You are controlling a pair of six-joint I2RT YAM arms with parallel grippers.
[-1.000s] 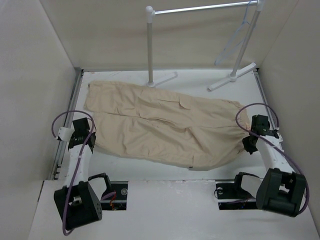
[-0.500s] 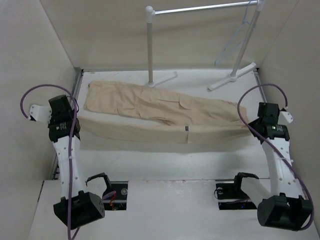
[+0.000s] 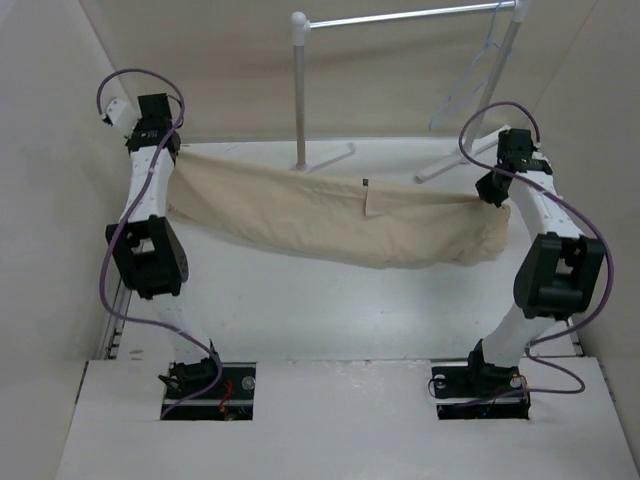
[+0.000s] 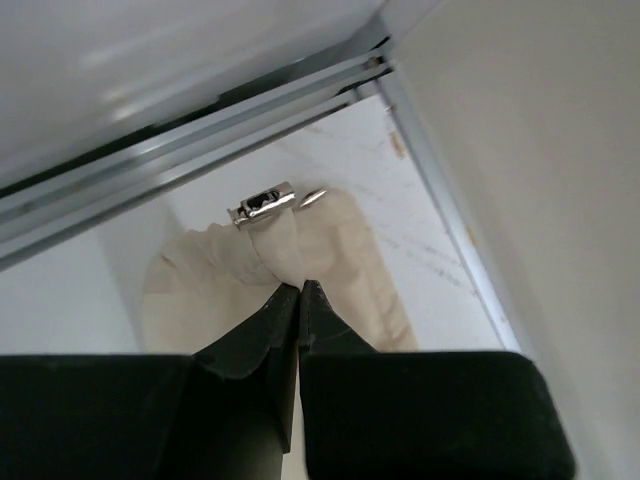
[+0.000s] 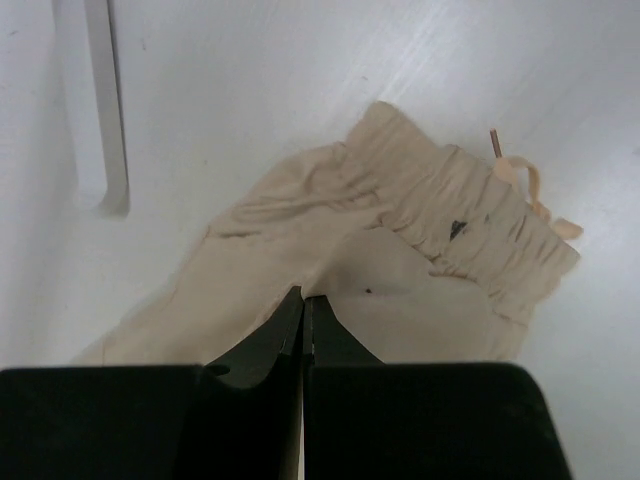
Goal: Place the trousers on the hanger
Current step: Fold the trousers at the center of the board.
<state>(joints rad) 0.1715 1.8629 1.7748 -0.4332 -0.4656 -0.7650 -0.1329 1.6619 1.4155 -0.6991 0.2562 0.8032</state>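
Observation:
The beige trousers [image 3: 330, 215] hang stretched between both raised arms, folded lengthwise and sagging in the middle above the table. My left gripper [image 3: 165, 150] is shut on the leg end at the far left; the left wrist view shows cloth [image 4: 290, 250] pinched at its tips [image 4: 301, 287]. My right gripper [image 3: 490, 190] is shut on the waist end; the right wrist view shows the elastic waistband [image 5: 470, 230] below its tips [image 5: 303, 296]. The thin pale wire hanger [image 3: 470, 80] hangs from the rack's rail at the back right, beyond the right gripper.
The white rack has a top rail [image 3: 410, 15], a left post [image 3: 299, 90] and feet [image 3: 460, 155] at the table's back; one foot [image 5: 95, 110] shows in the right wrist view. Beige walls enclose the table. A metal rail [image 4: 430, 180] runs along the left edge.
Both arms have lifted and swung toward the back, raising the trousers off the table. The cloth, flat a second ago, now hangs folded between the two grippers.

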